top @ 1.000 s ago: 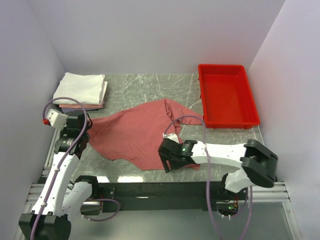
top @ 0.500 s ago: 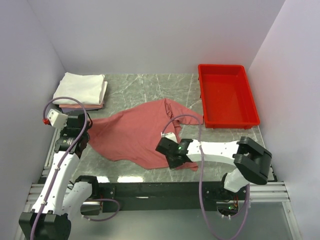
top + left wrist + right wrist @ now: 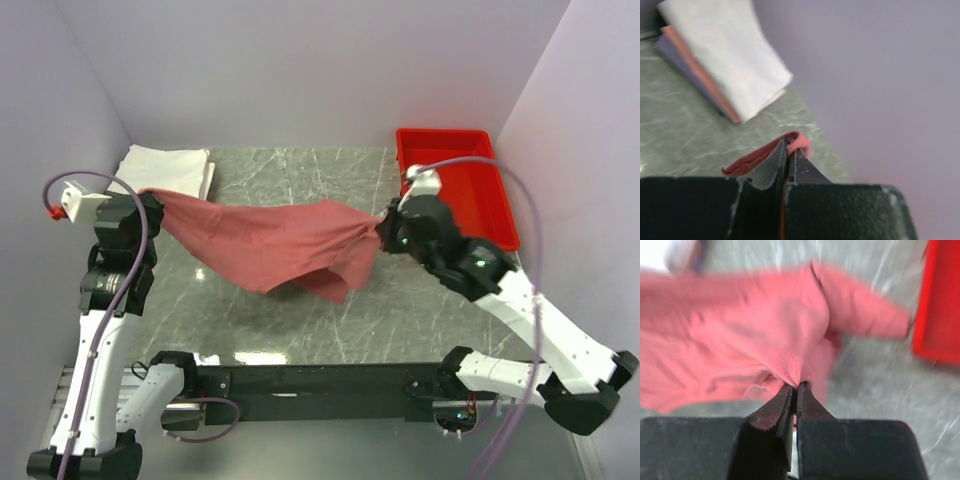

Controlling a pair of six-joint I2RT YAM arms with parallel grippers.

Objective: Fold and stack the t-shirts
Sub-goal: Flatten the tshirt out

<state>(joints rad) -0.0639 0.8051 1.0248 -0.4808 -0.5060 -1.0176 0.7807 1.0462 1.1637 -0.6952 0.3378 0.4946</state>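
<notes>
The salmon-red t-shirt (image 3: 280, 245) hangs stretched in the air between both arms, sagging in the middle above the marble table. My left gripper (image 3: 150, 200) is shut on its left edge; in the left wrist view the red hem (image 3: 799, 142) sticks out of the closed tips (image 3: 790, 147). My right gripper (image 3: 385, 228) is shut on its right edge, and the cloth (image 3: 755, 345) bunches at the closed tips (image 3: 796, 386). A folded white t-shirt (image 3: 160, 175) lies on a folded pink one at the back left, also in the left wrist view (image 3: 725, 55).
A rigid red plastic tray (image 3: 455, 190) stands at the back right, close behind the right gripper. Purple walls enclose the table (image 3: 300, 330) on three sides. The black rail with the arm bases runs along the near edge (image 3: 320, 378).
The right gripper closed on the shirt's near edge and rose toward the tray. The left arm lifted too. The shirt went from lying flat to hanging between both grippers.
</notes>
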